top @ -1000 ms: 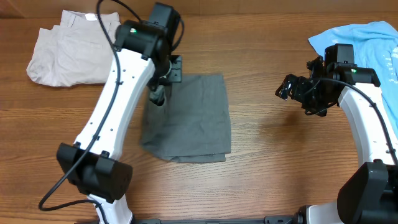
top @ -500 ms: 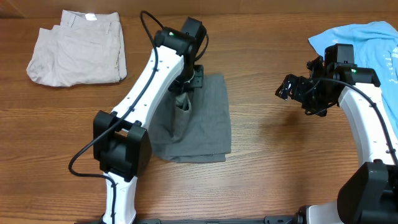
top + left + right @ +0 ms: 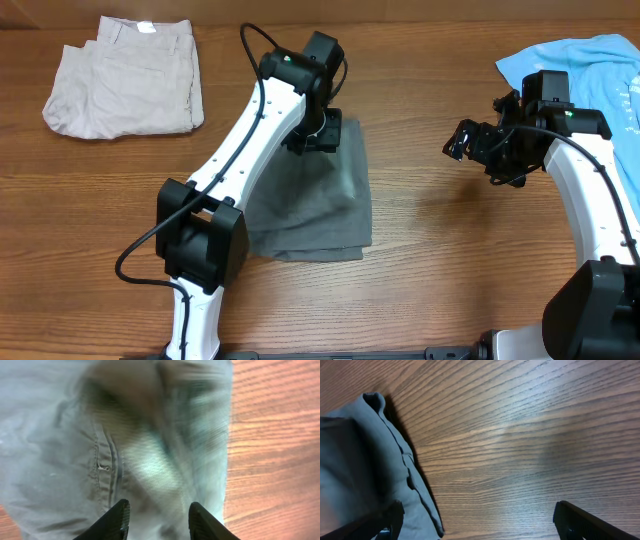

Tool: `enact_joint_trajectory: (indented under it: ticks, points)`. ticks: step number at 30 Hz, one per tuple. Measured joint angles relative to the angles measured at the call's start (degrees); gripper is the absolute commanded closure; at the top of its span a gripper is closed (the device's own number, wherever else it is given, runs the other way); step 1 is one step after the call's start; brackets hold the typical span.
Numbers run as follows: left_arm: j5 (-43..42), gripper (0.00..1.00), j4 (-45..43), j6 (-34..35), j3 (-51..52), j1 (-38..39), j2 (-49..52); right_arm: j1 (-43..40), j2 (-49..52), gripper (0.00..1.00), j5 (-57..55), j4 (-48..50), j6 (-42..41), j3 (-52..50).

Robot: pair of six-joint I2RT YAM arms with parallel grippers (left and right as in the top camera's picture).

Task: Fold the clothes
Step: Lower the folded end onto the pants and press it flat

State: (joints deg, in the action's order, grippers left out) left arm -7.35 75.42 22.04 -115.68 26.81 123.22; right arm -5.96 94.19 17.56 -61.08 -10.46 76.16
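The medium-grey shorts (image 3: 325,205) lie folded in a rectangle at the table's middle. My left gripper (image 3: 316,136) hovers over their far edge. In the left wrist view its fingers (image 3: 159,522) are apart just above the blurred grey cloth (image 3: 75,450), whose seam shows. My right gripper (image 3: 466,140) is open and empty above bare wood, right of the shorts. The right wrist view shows its fingers (image 3: 480,522) spread wide and the shorts' edge (image 3: 365,460) at the left. The black garment is out of view.
Beige khaki shorts (image 3: 125,75) lie folded at the far left. A light-blue T-shirt (image 3: 590,60) lies bunched at the far right, behind the right arm. The wooden table (image 3: 440,260) shows between the arms.
The left gripper carried the shorts' left part up and over to the right, and the cloth is now falling into a narrower fold. The right arm has not moved.
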Motion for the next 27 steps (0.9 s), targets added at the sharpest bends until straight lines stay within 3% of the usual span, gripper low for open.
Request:
enact_joint_trajectory:
  ticks: [6, 8, 12, 16, 17, 19, 20, 21, 22, 27]
  points:
    - [-2.3, 0.51, -0.3, -1.7, 0.0, 0.7, 1.0, 0.0, 0.0, 0.00, 0.0, 0.0, 0.0, 0.0]
    - [-2.8, 0.35, -0.2, -2.4, -0.2, 0.6, 1.0, 0.0, 0.0, 0.00, 0.0, 0.0, 0.0, 0.0]
    - [-4.1, 0.16, 0.0, -3.6, -1.0, -0.3, 1.0, 0.0, 0.0, 0.00, 0.0, 0.0, 0.0, 0.0]
    - [-4.9, 0.15, -0.5, -4.3, -1.3, -1.7, 1.0, 0.0, 0.0, 0.00, 0.0, 0.0, 0.0, 0.0]
    - [-5.0, 0.26, -0.8, -4.3, -1.3, -1.8, 1.0, 0.0, 0.0, 0.00, 0.0, 0.0, 0.0, 0.0]
    - [-5.1, 0.63, -2.6, -4.5, -1.3, -2.0, 1.0, 0.0, 0.0, 0.00, 0.0, 0.0, 0.0, 0.0]
    - [-5.1, 0.73, -3.6, -4.6, -1.3, -1.9, 1.0, 0.0, 0.0, 0.00, 0.0, 0.0, 0.0, 0.0]
    - [-5.1, 0.91, -4.8, -4.7, -1.2, -1.8, 1.0, 0.0, 0.0, 0.00, 0.0, 0.0, 0.0, 0.0]
    - [-5.1, 0.96, -6.0, -4.9, -1.2, -1.7, 1.0, 0.0, 0.0, 0.00, 0.0, 0.0, 0.0, 0.0]
    - [-5.5, 0.96, -11.2, -4.3, -1.1, -1.4, 1.2, 0.0, 0.0, 0.00, 0.0, 0.0, 0.0, 0.0]
